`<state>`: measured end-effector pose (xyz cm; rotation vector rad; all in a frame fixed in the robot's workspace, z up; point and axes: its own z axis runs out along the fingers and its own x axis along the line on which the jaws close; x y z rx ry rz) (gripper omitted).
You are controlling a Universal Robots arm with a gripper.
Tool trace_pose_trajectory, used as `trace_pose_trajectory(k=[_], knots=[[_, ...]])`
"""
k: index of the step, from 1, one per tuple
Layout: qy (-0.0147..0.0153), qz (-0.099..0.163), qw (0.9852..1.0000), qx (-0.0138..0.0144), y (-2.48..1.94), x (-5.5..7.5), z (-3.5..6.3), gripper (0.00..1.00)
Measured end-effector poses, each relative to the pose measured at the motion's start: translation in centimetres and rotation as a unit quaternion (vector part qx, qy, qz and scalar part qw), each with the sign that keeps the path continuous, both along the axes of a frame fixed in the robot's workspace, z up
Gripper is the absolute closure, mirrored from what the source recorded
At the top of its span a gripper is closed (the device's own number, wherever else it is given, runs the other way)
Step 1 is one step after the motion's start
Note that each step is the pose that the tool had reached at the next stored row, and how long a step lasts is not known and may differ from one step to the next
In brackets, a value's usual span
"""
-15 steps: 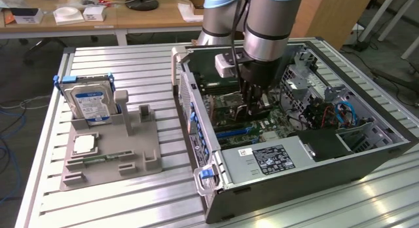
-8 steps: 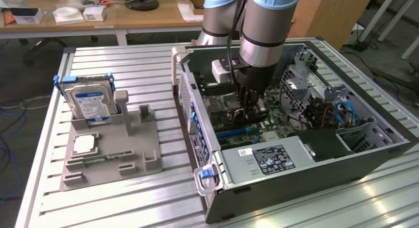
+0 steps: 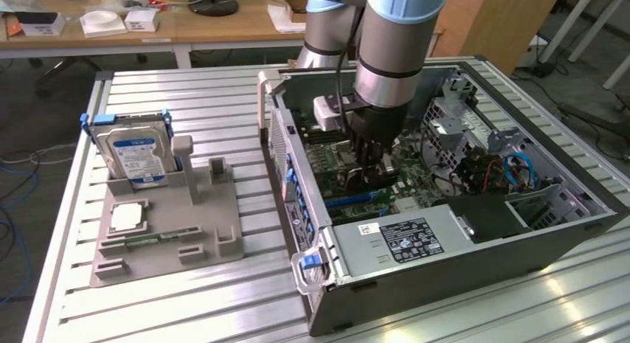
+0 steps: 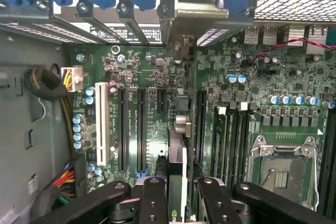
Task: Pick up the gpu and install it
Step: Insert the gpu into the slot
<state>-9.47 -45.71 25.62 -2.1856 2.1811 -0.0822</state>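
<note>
The gpu (image 4: 177, 156) stands on edge between the fingers (image 4: 153, 203), seen edge-on from the wrist as a thin strip running away from the gripper (image 4: 178, 195) toward the metal bracket (image 4: 202, 13) at the case's rear wall. The gripper is nearly closed, its two fingers pinching the card from both sides. The card's lower edge sits down among the long black slots (image 4: 140, 127) of the motherboard (image 4: 152, 77); whether it is fully seated cannot be told. In the exterior view the gripper (image 3: 374, 162) reaches down inside the open case (image 3: 473, 232), and the arm (image 3: 394, 55) hides most of the card.

Beside the gripper on one side lie the memory slots and the CPU socket (image 4: 283, 169); on the other, a white slot (image 4: 101, 124) and a cable bundle (image 4: 47, 85).

Well apart from the gripper, outside the case, a grey holder (image 3: 167, 225) carries an upright hard drive (image 3: 136, 153).
</note>
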Motion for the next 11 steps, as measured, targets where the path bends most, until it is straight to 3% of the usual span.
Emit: trace_pose_trajectory(k=[11], knots=[[0.0,0.0,1.0,0.0,0.0,-0.23,-0.84,0.73]])
